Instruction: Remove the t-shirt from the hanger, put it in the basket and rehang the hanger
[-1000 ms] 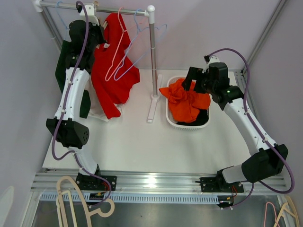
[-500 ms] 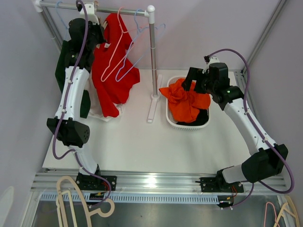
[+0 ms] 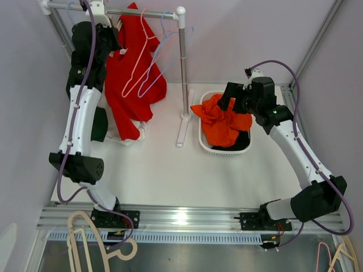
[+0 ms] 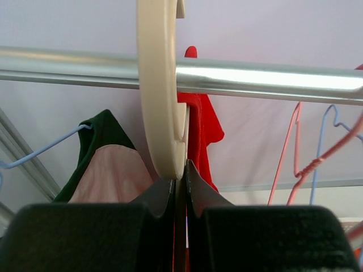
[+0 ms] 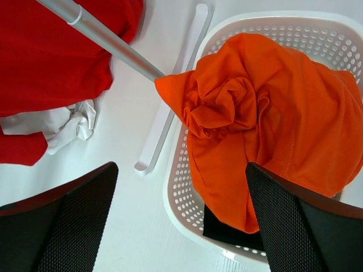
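A red t-shirt (image 3: 127, 73) hangs from a cream hanger (image 4: 161, 85) whose hook crosses the metal rail (image 4: 272, 79) of the rack. My left gripper (image 3: 108, 39) is up at the rail. In the left wrist view its fingers (image 4: 180, 170) are shut on the base of the cream hook, with the red t-shirt (image 4: 201, 130) just behind. The hanger's arms are hidden inside the shirt. My right gripper (image 3: 229, 96) is open and empty, held above an orange shirt (image 5: 255, 113) in a white basket (image 5: 176, 187).
An empty pink hanger (image 3: 139, 62) and a blue one (image 3: 164, 56) hang on the rail (image 3: 142, 12). A dark green shirt (image 3: 99, 122) hangs behind the arm. White cloth (image 3: 139, 133) lies under the red shirt. The rack's pole (image 3: 182, 62) and foot (image 3: 182, 130) stand between shirt and basket (image 3: 207, 144).
My left arm has risen up and leftward toward the rail, and the red t-shirt has lifted with it. The right arm has barely moved.
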